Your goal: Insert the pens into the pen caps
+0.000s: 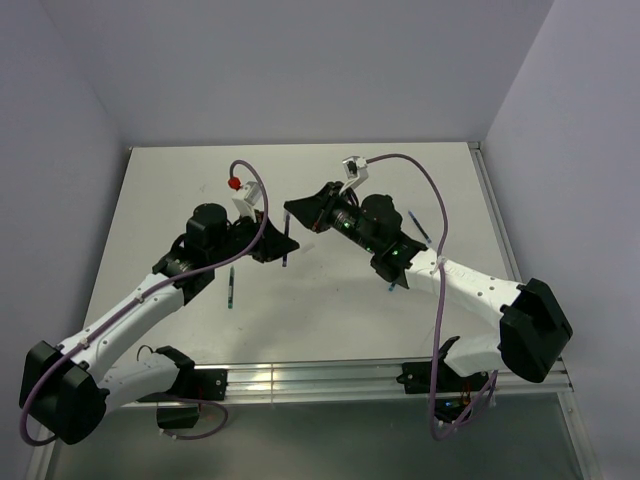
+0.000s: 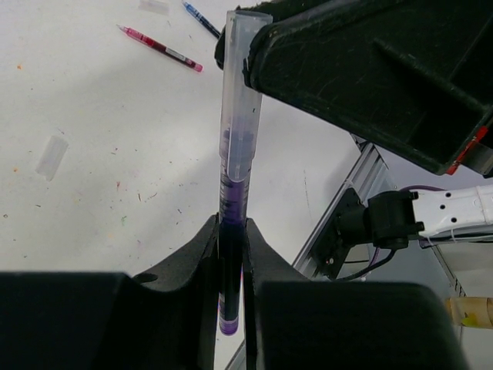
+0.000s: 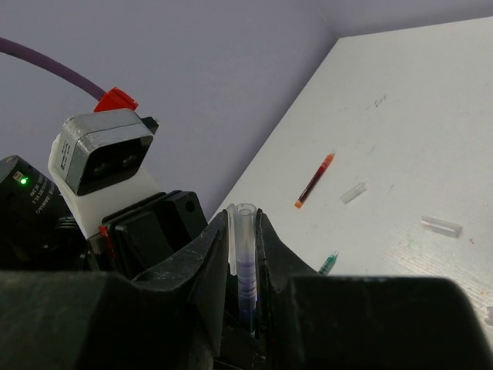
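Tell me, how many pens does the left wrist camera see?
3: a dark pen in the left fingers, tip in a pen cap; a red pen lying top left; a blue pen beside it. Others may be hidden.

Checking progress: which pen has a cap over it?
The dark pen gripped by the left fingers, inside the clear cap; the red pen and blue pen lie loose.

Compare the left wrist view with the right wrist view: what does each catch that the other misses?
Left wrist only: the left end effector clamping the dark pen's lower barrel, and a blue pen on the table. Right wrist only: the left arm's wrist camera and a green-tipped pen. Both: the translucent cap over that pen, held by the right end effector.
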You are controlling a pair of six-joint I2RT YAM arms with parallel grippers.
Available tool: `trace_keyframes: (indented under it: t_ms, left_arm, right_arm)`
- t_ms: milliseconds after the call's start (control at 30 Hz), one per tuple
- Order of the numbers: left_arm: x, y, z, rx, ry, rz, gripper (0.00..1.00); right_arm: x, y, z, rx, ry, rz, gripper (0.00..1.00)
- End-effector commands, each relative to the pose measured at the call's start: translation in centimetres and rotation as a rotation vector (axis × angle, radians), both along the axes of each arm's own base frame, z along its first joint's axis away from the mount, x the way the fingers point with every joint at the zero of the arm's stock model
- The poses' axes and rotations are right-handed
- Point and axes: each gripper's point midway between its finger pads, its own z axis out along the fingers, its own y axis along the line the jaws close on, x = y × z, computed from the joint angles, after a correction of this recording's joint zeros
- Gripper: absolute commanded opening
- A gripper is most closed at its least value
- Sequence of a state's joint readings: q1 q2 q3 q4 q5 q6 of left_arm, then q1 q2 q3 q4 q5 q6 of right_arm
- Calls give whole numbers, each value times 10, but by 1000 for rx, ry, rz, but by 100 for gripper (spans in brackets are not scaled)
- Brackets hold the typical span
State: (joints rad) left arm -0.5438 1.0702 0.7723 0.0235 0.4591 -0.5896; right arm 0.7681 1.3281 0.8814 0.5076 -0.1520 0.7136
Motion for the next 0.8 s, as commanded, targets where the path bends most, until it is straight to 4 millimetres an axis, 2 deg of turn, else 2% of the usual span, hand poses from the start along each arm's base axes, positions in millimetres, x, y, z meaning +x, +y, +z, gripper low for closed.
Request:
trace_keyframes:
  t_ms: [0, 167, 267, 300, 367, 400, 500, 600, 633, 667, 733, 767]
  left_arm:
    - [60, 30, 108, -180, -333, 269, 0]
    - [57, 18, 99, -152, -281, 196, 2]
    - [55, 15, 91, -134, -241, 175, 20]
    - [52, 16, 91, -133, -241, 174, 28]
    - [47, 17, 88, -122, -230, 173, 37]
    - [43, 20, 91, -124, -235, 178, 46]
    - [35, 26, 89, -104, -227, 187, 55]
    - [26, 34, 86, -79, -232, 194, 58]
    - [23, 36, 87, -76, -236, 194, 58]
    - [19, 39, 91, -80, -249, 199, 58]
    - [16, 46, 90, -58, -245, 225, 58]
    - [15, 49, 90, -55, -246, 236, 59]
  right_arm:
    - [-90, 25, -63, -159, 198, 337, 0]
    - [-73, 25, -52, -186, 185, 270, 0]
    - [-57, 22, -40, -181, 188, 223, 0]
    - [-47, 19, -32, -174, 187, 197, 0]
    - [-34, 16, -24, -169, 186, 163, 0]
    - [-27, 15, -17, -169, 185, 148, 0]
    - [1, 11, -9, -204, 192, 85, 0]
    - [32, 2, -6, -226, 197, 17, 0]
    - [48, -8, -7, -238, 193, -22, 0]
    - [64, -8, -4, -248, 187, -40, 0]
    - [88, -19, -19, -328, 204, -82, 0]
    - [107, -33, -24, -348, 215, -124, 0]
